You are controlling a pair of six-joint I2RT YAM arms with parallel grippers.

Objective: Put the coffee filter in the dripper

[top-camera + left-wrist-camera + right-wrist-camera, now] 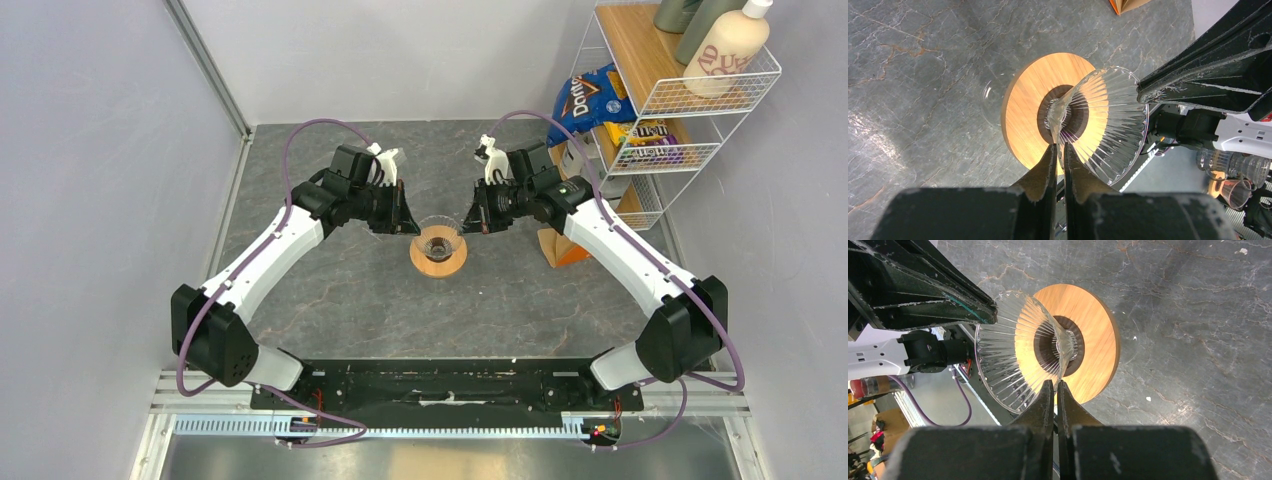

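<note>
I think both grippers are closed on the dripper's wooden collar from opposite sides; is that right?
Not quite: both grippers are closed from opposite sides, but on the glass rim of the dripper, not its wooden collar. The left wrist view shows the left gripper pinching the rim, the right wrist view the right gripper.

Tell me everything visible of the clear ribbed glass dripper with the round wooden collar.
The clear glass cone dripper has fine ribs running from its wide rim to a narrow neck. The neck is seated in a dark ring within a round orange-brown wooden collar. It sits mouth up at the middle of the grey marbled table, with no paper inside. The left gripper and right gripper are shut on its rim from opposite sides.
</note>
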